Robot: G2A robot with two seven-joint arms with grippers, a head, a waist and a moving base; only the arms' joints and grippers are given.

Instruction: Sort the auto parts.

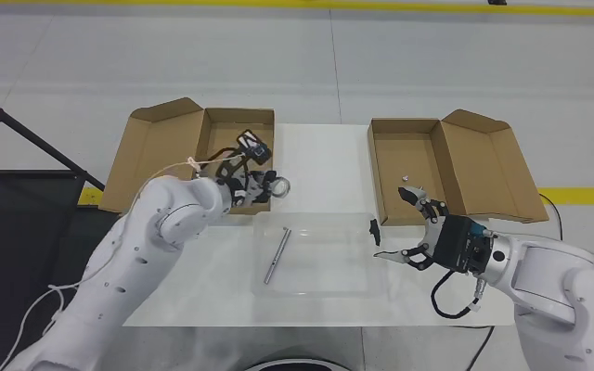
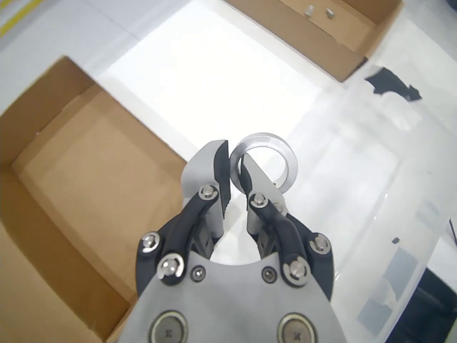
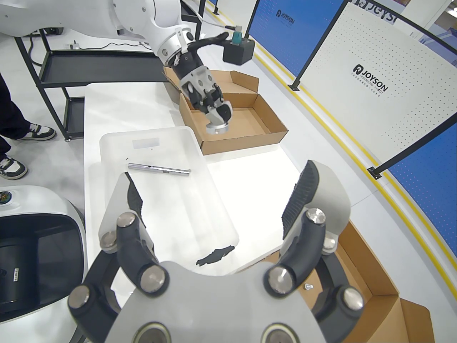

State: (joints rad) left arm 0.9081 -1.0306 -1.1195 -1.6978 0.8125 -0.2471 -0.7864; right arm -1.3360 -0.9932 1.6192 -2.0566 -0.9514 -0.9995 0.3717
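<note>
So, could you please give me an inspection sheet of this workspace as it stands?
Surface: white table, clear tray in the middle.
Job's things: metal rod in tray; black piece at tray's edge; two bolts in right box.
Clutter: nothing seen.
Grippers: left claw shut on ring beside left box; right claw open, empty.
Cables: white cable along left arm; black cable at right wrist.
Surroundings: yellow floor lines, blue panels, black trolley.

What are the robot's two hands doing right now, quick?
Left gripper: shut on the shiny silver metal ring.
Right gripper: open, holding nothing.
</note>
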